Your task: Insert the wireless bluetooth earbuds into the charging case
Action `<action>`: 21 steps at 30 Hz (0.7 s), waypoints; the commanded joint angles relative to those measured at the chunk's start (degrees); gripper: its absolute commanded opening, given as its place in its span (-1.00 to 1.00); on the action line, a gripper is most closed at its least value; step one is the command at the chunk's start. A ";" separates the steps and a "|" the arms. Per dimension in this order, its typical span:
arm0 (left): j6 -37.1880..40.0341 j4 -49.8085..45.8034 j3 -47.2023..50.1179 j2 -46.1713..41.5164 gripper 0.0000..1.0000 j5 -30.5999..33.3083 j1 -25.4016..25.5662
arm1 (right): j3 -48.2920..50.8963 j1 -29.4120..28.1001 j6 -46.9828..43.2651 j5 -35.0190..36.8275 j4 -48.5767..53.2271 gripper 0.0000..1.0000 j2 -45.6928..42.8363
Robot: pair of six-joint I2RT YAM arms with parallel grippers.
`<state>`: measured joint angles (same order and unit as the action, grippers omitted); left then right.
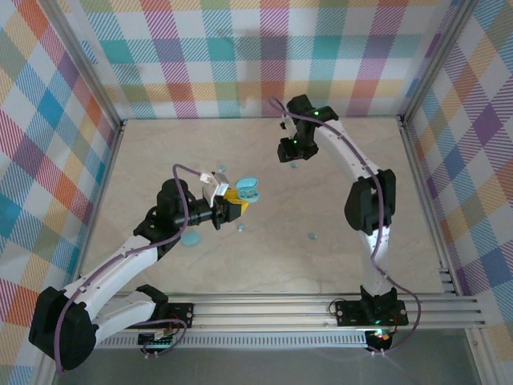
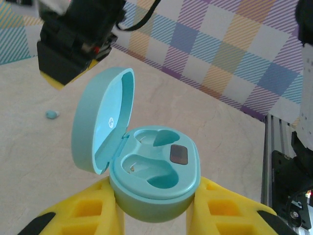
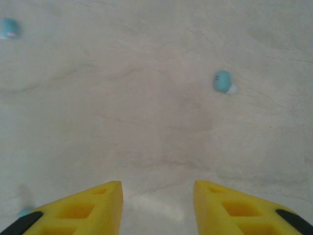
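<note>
In the wrist views, left fingers [image 2: 80, 211] clasp the charging case [image 2: 155, 172] (lid [image 2: 103, 122] up); right fingers [image 3: 83, 209] gape

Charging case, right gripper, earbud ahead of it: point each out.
charging case [image 2: 146, 169]: left wrist view, lower well of the open base.
right gripper [image 3: 156, 193]: right wrist view, gap midway between fingertips.
earbud [image 3: 222, 81]: right wrist view, blue body.
</note>
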<state>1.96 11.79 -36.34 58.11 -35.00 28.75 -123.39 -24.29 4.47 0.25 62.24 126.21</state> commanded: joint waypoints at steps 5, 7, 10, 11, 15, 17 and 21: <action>0.95 1.99 0.39 0.87 -0.83 0.52 0.53 | -9.41 0.19 -5.27 8.97 -0.28 -0.25 10.94; 0.61 2.72 0.79 1.03 -0.83 1.05 0.53 | -11.14 0.52 -5.86 9.33 -0.68 -0.27 13.61; 0.25 3.15 1.33 0.59 -0.83 1.99 0.52 | -13.77 1.24 -5.70 8.98 -1.04 -0.30 16.92; 0.40 3.07 1.40 0.37 -0.83 2.41 0.52 | -14.63 1.43 -5.91 8.90 -1.14 -0.30 17.87; 0.40 2.53 1.70 -0.80 -0.83 3.68 0.52 | -16.84 1.79 -6.74 9.05 -1.15 -0.31 20.21; 0.42 2.30 1.79 -1.30 -0.83 4.08 0.51 | -17.48 1.79 -7.28 9.04 -1.15 -0.30 21.14; 0.43 1.93 2.35 -2.35 -0.83 5.18 0.51 | -17.78 1.79 -7.61 9.41 -1.48 -0.30 22.75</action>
<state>2.39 12.32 -34.79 57.58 -30.96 28.75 -139.31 -22.76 -1.96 8.82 60.58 147.41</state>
